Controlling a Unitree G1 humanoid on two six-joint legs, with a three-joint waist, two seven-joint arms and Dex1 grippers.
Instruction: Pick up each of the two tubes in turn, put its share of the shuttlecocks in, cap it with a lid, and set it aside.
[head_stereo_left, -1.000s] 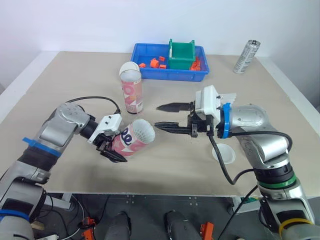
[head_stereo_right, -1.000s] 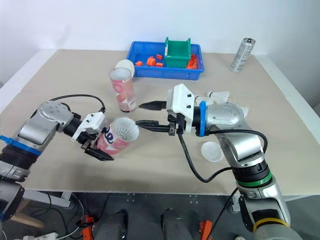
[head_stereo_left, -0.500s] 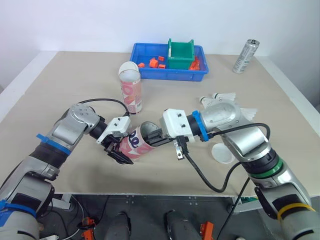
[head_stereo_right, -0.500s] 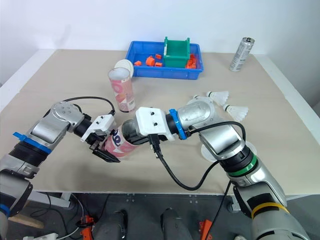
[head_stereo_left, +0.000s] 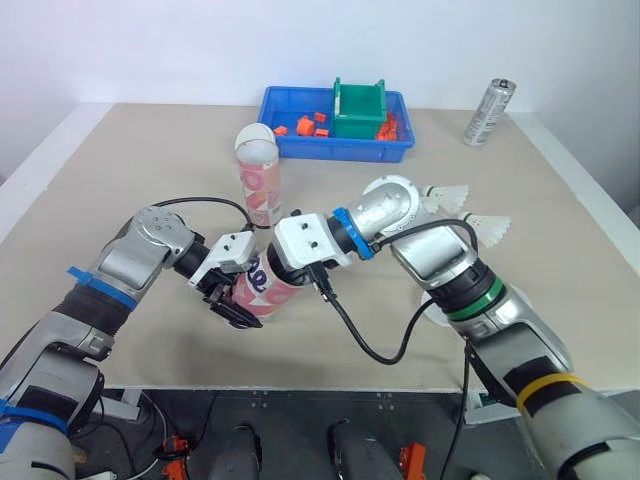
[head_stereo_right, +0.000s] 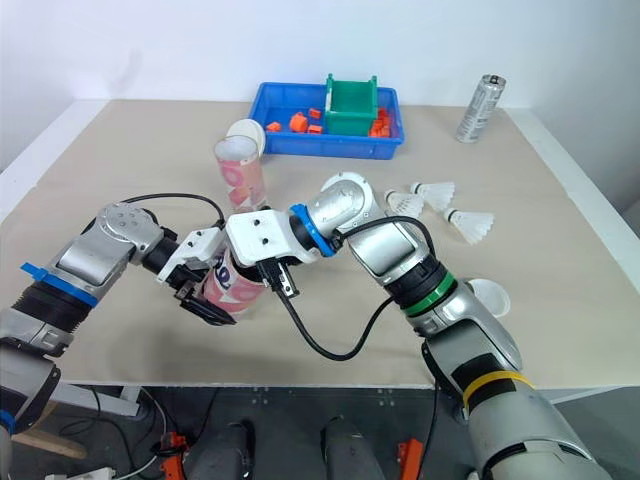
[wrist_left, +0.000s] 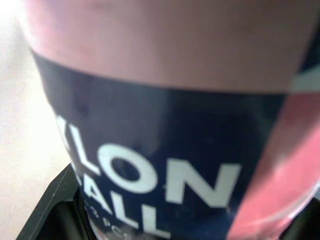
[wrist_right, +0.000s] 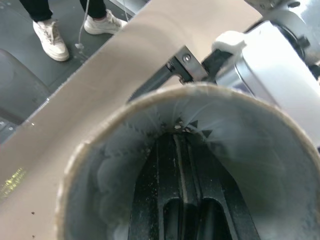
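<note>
A pink tube (head_stereo_left: 262, 288) with a dark blue band lies tilted just above the table, my left gripper (head_stereo_left: 232, 302) shut around its lower part. Its lettering (wrist_left: 160, 180) fills the left wrist view. My right gripper (wrist_right: 180, 150) reaches deep inside the tube's open mouth, fingers pressed together, with white feathers (wrist_right: 125, 165) lining the wall around them. The second pink tube (head_stereo_left: 262, 185) stands upright behind, a white lid (head_stereo_left: 258, 138) at its top. Loose shuttlecocks (head_stereo_right: 435, 192) (head_stereo_right: 470, 222) lie to the right. Another white lid (head_stereo_right: 487, 296) rests near the front right.
At the back stands a blue bin (head_stereo_left: 300, 148) with orange parts and a green box (head_stereo_left: 362, 108) inside it. A silver can (head_stereo_left: 492, 112) stands at the back right. A black cable (head_stereo_left: 370, 345) loops from my right wrist over the table's front.
My right gripper went from open in front of the tube's mouth to shut deep inside it. The tube and left gripper stayed nearly in place.
</note>
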